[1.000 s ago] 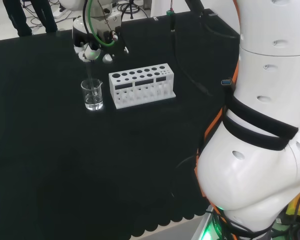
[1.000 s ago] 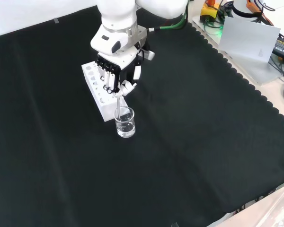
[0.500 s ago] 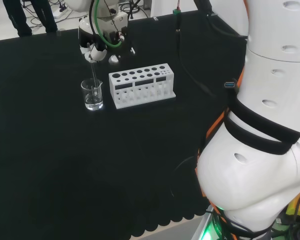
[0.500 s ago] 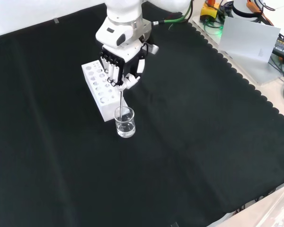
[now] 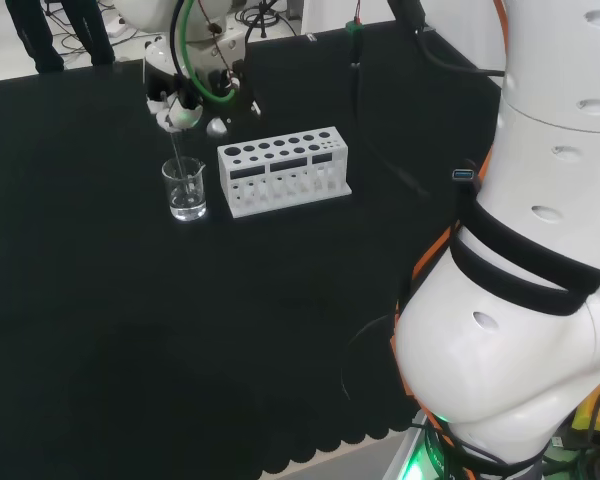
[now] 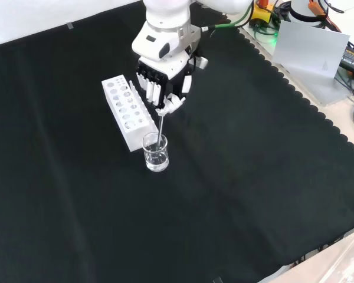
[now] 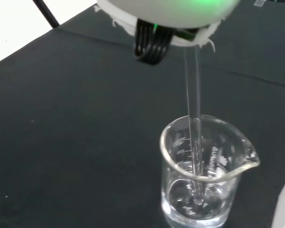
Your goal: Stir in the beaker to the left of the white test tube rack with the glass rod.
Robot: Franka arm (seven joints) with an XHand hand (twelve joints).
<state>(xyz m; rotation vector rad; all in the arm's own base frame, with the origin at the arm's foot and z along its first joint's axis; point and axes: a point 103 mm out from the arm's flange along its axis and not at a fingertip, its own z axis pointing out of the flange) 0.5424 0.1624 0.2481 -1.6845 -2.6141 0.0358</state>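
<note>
While the hand [image 6: 164, 82] pinches the glass rod [image 6: 160, 130] above the beaker [image 6: 156, 152], the rod's tip dips inside, beside the test tube rack [image 6: 127, 111].

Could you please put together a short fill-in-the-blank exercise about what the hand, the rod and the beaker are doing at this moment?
1. The hand holds a glass ____ whose lower end is inside the beaker.
2. In the front view, the beaker stands at the near end of the white test tube ____.
3. The bench is covered with a ____ cloth.
4. The wrist view shows the rod's tip dipping into a clear ____ in the beaker.

Missing words: rod; rack; black; liquid
</note>
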